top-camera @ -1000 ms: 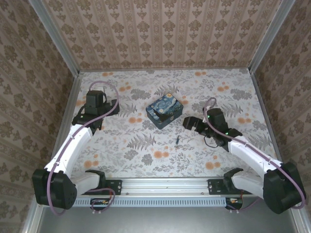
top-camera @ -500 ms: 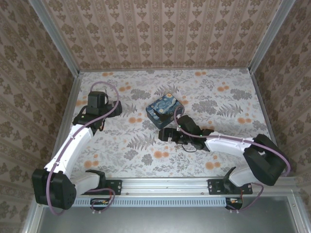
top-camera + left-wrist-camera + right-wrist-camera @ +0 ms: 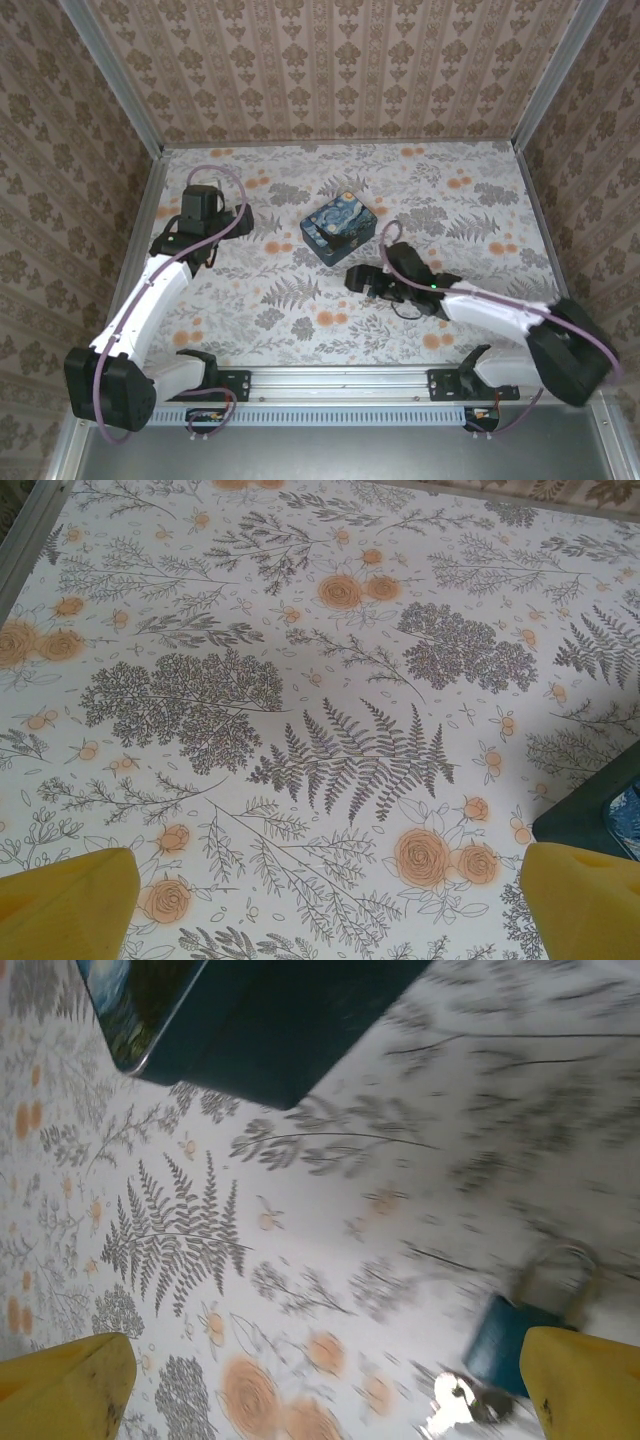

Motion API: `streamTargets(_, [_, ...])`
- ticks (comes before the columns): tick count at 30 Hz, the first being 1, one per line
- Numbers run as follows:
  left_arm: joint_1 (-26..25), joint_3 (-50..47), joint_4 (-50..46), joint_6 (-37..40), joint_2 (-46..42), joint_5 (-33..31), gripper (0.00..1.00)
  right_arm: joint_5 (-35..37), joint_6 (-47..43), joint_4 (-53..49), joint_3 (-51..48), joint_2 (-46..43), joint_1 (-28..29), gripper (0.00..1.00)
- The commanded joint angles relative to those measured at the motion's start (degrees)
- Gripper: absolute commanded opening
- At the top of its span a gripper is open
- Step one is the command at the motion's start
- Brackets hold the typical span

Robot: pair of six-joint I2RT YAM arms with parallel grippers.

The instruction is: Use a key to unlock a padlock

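In the right wrist view the small blue padlock point(image 3: 503, 1348) lies on the floral table, its metal shackle point(image 3: 557, 1268) pointing away. The silvery key point(image 3: 452, 1406) lies just left of the padlock's base, partly blurred. My right gripper point(image 3: 325, 1400) hovers low over them, open, its right yellow fingertip point(image 3: 585, 1385) right beside the padlock body and nothing between the jaws. From above, the right gripper point(image 3: 357, 278) sits just below the printed box. My left gripper point(image 3: 200, 232) stands open at the far left over bare table, its yellow fingertips point(image 3: 65, 908) wide apart.
The dark-blue Starry Night box point(image 3: 338, 230) stands at mid-table, just behind the right gripper; its dark side point(image 3: 270, 1030) looms at the top of the right wrist view and its corner point(image 3: 590, 815) at the left wrist view's right edge. Patterned walls enclose the floral table point(image 3: 280, 320).
The right arm swung left from beside the box to over the padlock and key, then eased slightly back right. The left arm has barely moved. Both grippers stayed open.
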Motion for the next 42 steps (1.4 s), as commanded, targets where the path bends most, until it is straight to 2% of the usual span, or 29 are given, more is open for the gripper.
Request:
streamTargets(1, [-0.47,1.75,-0.6,-0.68,0.1,0.04,1.0,0.37,-1.48,-7.38,-1.36,-8.78,-3.38,0.99])
streamTargets(5, [-0.38,0.77,0.99,-0.58,0.05,-0.81,1.0,-1.03,-3.99,-11.75,-0.01,-14.87,-8.88,1.0])
streamTargets(8, [-0.34,-3.45,7.19,1.8,-1.93,-3.69,1.0,-0.58,-7.42,-15.6,2.06,-17.38,-14.96,1.0])
streamTargets(11, [0.03,-10.92,17.69,7.28,-5.91,-6.18,1.0,2.86,-12.24,-19.29,5.52,-18.06,-21.96,0.99])
streamTargets(13, [1.54,-13.37,20.76,9.17,-7.32,-6.69,1.0,6.87,-16.03,-19.75,7.52,-16.99,-25.7,0.99])
streamTargets(15, [4.1,-14.35,21.94,10.25,-7.4,-5.94,1.0,13.9,-20.35,-18.35,8.4,-15.39,-27.66,0.99])
streamTargets(18, [8.64,-16.26,24.74,11.18,-6.47,-2.61,1.0,23.48,-29.24,-8.93,5.77,-13.46,-28.6,0.99])
streamTargets(20, [11.13,-17.38,27.34,10.94,-5.45,-1.03,1.0,28.24,-34.42,1.63,1.51,-12.41,-28.67,1.0])
streamTargets(23, [12.2,-19.82,33.94,12.88,-3.84,-0.04,1.0,31.81,-38.14,15.53,-3.36,-9.96,-29.19,1.0])
streamTargets(27, [12.21,-22.7,40.93,15.19,0.09,-0.12,1.0,31.42,-40.85,32.88,-8.62,-4.83,-29.64,1.0])
streamTargets(31, [12.19,-26.73,48.16,17.52,5.18,-2.06,1.0,29.97,-43.21,40.95,-10.05,3.23,-29.74,1.0])
streamTargets(33, [12.25,-29.64,55.06,19.04,7.73,-2.22,1.0,29.11,-44.86,47.49,-11.29,6.93,-29.74,1.0])
streamTargets(36, [12.31,-32.54,67.44,21.6,12.8,-1.0,0.99,26.35,-46.83,50.59,-11.33,9.35,-30.42,1.0])
streamTargets(40, [12.46,-31.99,73.41,23.1,20.56,1.72,0.99,23.08,-48.38,68.44,-14.0,22.11,-31.26,0.99])
streamTargets(41, [12.45,-32.22,75.92,23.63,23.14,2.3,0.99,21.79,-48.58,65.73,-12.9,21.17,-31.15,0.99])
streamTargets(42, [12.7,-31.82,78.8,24.15,24.2,2.45,1.0,19.95,-48.42,57.59,-10.66,19.29,-31.38,1.0])
